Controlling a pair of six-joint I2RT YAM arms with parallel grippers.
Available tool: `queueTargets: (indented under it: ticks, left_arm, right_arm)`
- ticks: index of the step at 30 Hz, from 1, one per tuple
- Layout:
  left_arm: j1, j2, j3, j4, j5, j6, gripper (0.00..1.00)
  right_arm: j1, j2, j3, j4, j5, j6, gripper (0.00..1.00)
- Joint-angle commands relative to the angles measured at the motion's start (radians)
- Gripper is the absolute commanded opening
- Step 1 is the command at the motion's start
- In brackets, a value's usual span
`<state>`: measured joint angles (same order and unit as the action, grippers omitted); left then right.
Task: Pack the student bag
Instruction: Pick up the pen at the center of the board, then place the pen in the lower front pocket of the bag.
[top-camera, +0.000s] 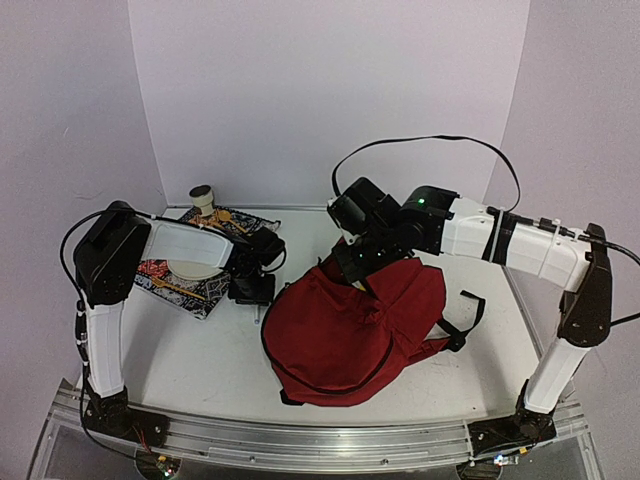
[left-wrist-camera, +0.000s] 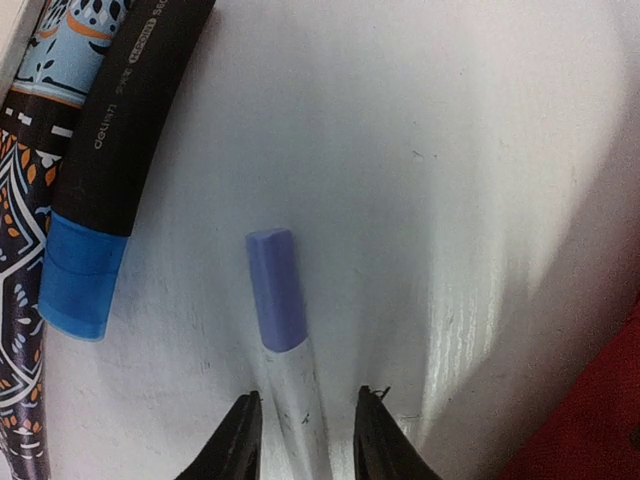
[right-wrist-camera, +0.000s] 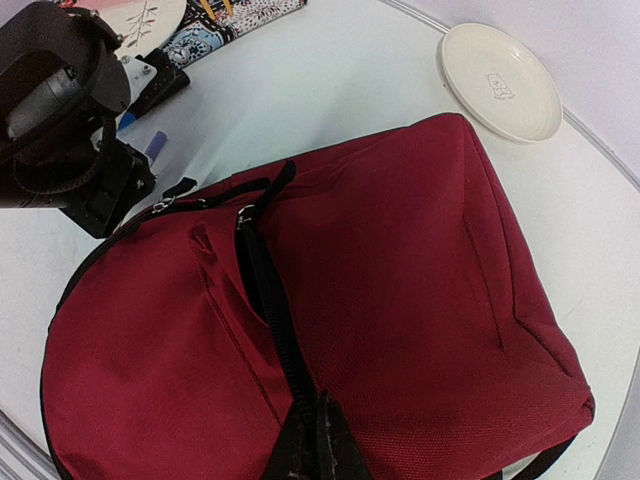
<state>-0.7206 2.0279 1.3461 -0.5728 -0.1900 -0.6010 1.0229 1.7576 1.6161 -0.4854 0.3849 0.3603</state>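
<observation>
The student bag (top-camera: 340, 335) is a dark-red backpack lying in the middle of the table, with its black zipper (right-wrist-camera: 262, 280) partly parted. My right gripper (right-wrist-camera: 315, 432) is shut on the bag's zipper edge at its top end, under the right wrist (top-camera: 355, 268). My left gripper (left-wrist-camera: 305, 400) is down at the table just left of the bag (left-wrist-camera: 590, 430). Its open fingers stand on either side of a white pen with a violet-blue cap (left-wrist-camera: 275, 290), with a gap on each side. The pen lies flat on the table.
A black marker with a blue cap (left-wrist-camera: 110, 150) lies left of the pen, beside a patterned cloth (top-camera: 200, 290) carrying a plate and wooden spoons. A small cup (top-camera: 203, 197) stands behind it. A white plate (right-wrist-camera: 500, 75) sits beyond the bag. Black straps (top-camera: 462, 325) trail right.
</observation>
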Motion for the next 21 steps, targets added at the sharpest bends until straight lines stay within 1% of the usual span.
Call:
queueTargets:
  ticks: [1, 4, 9, 10, 21]
  left_arm:
    - [0.005, 0.035, 0.032, -0.086, -0.019, 0.022, 0.25]
    - [0.006, 0.031, 0.012, -0.098, -0.019, 0.028, 0.18]
    - [0.006, 0.002, -0.014, -0.110, -0.007, 0.029, 0.01]
    - [0.005, -0.016, -0.020, -0.110, -0.008, 0.026, 0.00]
    - [0.006, -0.216, -0.084, -0.091, -0.003, -0.017, 0.00]
  right_arm:
    - [0.011, -0.038, 0.016, -0.002, -0.002, -0.002, 0.00]
    - [0.012, -0.035, 0.019, -0.002, 0.000, -0.003, 0.00]
    - [0.011, -0.033, 0.024, -0.002, 0.002, -0.004, 0.00]
    - [0.011, -0.033, 0.026, -0.002, 0.002, -0.005, 0.00]
    - [0.011, -0.017, 0.040, 0.001, -0.006, -0.012, 0.00]
